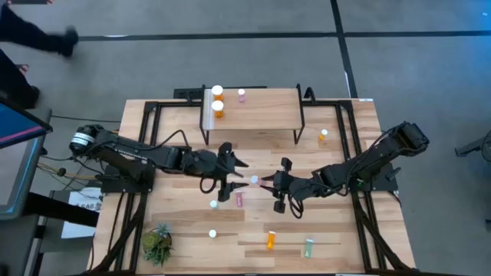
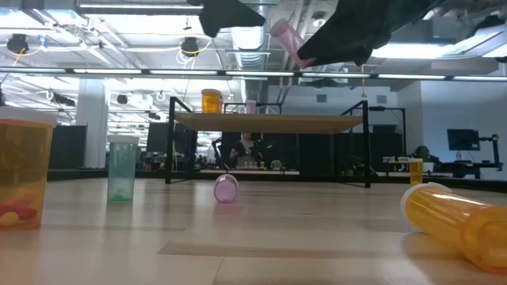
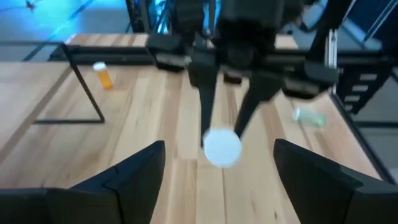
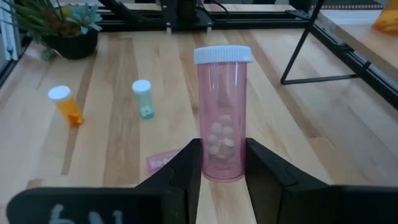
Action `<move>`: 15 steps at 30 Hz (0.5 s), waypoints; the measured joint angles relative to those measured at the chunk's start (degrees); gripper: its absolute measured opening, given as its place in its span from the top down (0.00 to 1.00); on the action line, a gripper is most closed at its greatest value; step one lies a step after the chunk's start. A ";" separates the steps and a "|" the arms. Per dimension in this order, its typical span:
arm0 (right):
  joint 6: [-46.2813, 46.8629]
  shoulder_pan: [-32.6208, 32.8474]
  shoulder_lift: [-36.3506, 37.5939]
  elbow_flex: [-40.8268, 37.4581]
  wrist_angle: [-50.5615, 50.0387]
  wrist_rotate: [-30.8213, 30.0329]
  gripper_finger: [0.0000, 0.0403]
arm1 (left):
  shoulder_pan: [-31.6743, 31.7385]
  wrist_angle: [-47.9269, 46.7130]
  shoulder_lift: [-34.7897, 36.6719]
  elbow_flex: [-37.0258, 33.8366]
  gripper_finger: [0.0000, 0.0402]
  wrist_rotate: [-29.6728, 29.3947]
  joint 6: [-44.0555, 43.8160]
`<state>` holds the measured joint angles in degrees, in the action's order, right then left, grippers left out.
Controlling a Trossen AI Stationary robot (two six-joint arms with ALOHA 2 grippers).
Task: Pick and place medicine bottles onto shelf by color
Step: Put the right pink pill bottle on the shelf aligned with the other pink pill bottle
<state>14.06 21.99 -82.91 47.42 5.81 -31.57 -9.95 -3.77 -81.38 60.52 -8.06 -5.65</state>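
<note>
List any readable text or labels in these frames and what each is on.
None can be read.
White marks on the right tool's body: cut off, illegible.
Pink bottle it grips: no visible label.
Paper sheet beside the table: print too small.

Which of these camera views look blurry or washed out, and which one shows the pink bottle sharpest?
Right wrist view: sharpest, the pink bottle crisp between the right gripper fingers. Left wrist view: soft all over, its white cap a glowing blur, the open left gripper dark at the edge. Low view: ceiling lights glare, and the arms are silhouettes. High view: evenly lit, but the bottles are tiny.
</note>
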 joint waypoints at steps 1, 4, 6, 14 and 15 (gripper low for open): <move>-0.15 -0.21 0.00 0.00 -0.03 0.02 0.70 | 0.58 0.03 -0.27 0.01 0.28 1.02 0.00; -0.57 -0.73 0.00 0.00 0.41 0.04 0.69 | 1.53 0.51 -0.44 -0.20 0.29 4.24 -0.02; -0.82 -1.16 0.00 0.00 0.44 0.10 0.69 | 2.34 1.73 -1.20 0.23 0.30 5.88 0.01; -1.42 -2.28 0.00 0.00 0.82 0.15 0.69 | 2.95 -4.08 -1.32 3.85 0.30 5.69 0.92; -1.79 -2.39 0.00 0.00 0.85 0.17 0.69 | 2.92 -4.35 -1.36 4.48 0.30 5.71 0.95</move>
<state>12.26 19.60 -82.91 47.42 6.66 -31.40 -7.03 -8.12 -82.74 64.99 -2.35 -4.70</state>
